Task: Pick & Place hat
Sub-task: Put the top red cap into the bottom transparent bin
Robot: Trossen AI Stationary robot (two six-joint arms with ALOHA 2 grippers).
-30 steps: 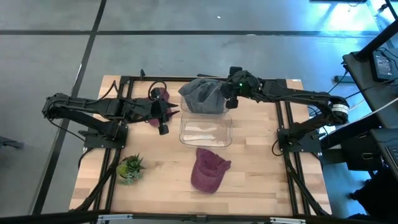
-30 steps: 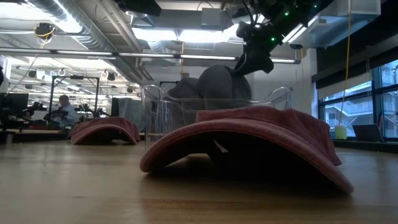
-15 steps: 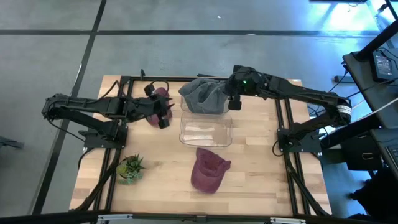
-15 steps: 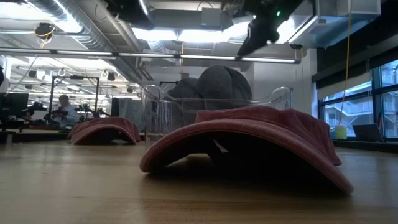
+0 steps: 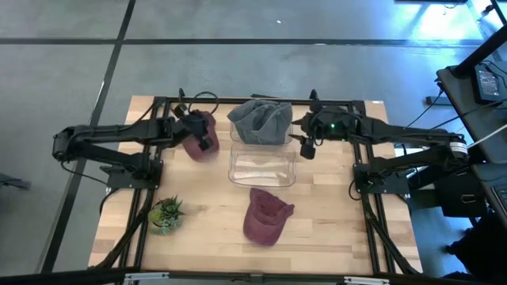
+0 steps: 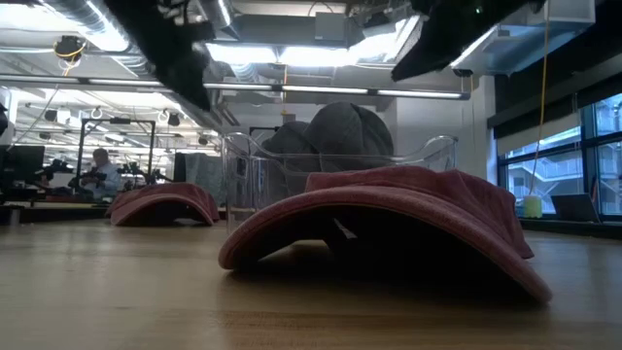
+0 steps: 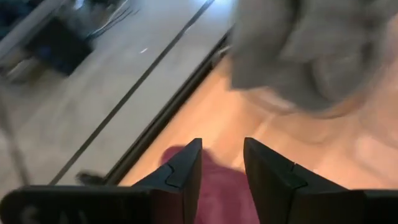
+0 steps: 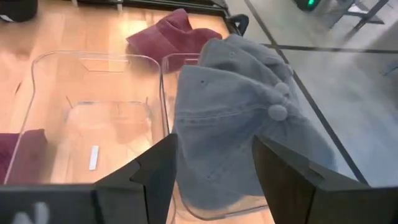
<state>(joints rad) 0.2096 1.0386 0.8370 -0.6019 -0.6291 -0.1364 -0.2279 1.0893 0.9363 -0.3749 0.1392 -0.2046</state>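
A grey hat [image 5: 260,121] lies in the far one of two clear plastic bins [image 5: 261,176]; it also shows in the right wrist view [image 8: 249,124]. One maroon hat [image 5: 204,136] lies left of the bins, another [image 5: 265,218] near the table's front. My left gripper [image 5: 198,136] hovers open above the left maroon hat [image 7: 217,193], raised well clear of it in the low view [image 6: 180,53]. My right gripper [image 5: 305,146] is open just right of the bins, its fingers apart in front of the grey hat [image 8: 214,162].
A small green potted plant [image 5: 165,214] stands near the table's front left corner. The near bin's floor [image 8: 93,155] holds only a small white strip. Black frame rails [image 5: 238,100] run along the table's far and side edges.
My right gripper has risen off the grey hat and drawn back toward the table's right and near side; the hat stays in the far bin. My left gripper has moved toward the far edge, over the left maroon hat, and turned.
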